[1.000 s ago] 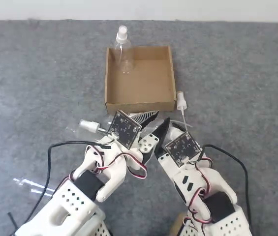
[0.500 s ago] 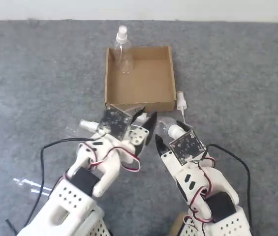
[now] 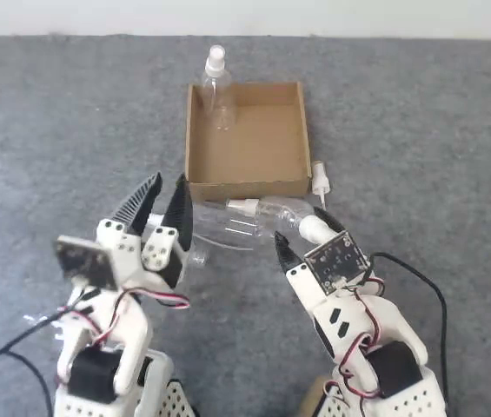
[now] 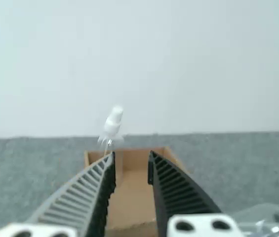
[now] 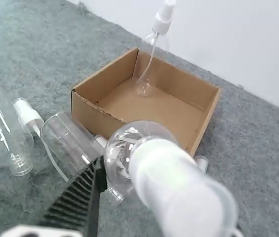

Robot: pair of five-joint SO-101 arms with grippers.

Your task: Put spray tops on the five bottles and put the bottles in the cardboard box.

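Observation:
A clear bottle with a white spray top is held in the air just in front of the cardboard box. My right gripper is shut on its top end, and the bottle looms large between the jaws in the right wrist view. My left gripper is raised to the left of it, open and empty, fingers pointing toward the box. One capped bottle stands in the box's far left corner.
Two more clear bottles lie on the grey carpet in front of the box, near the left arm. A loose spray top lies beside the box's right front corner. Another clear bottle lies far left by the arm base.
My left gripper let go of the bottle, pulled back to the left and lifted. The right gripper stayed put with the bottle.

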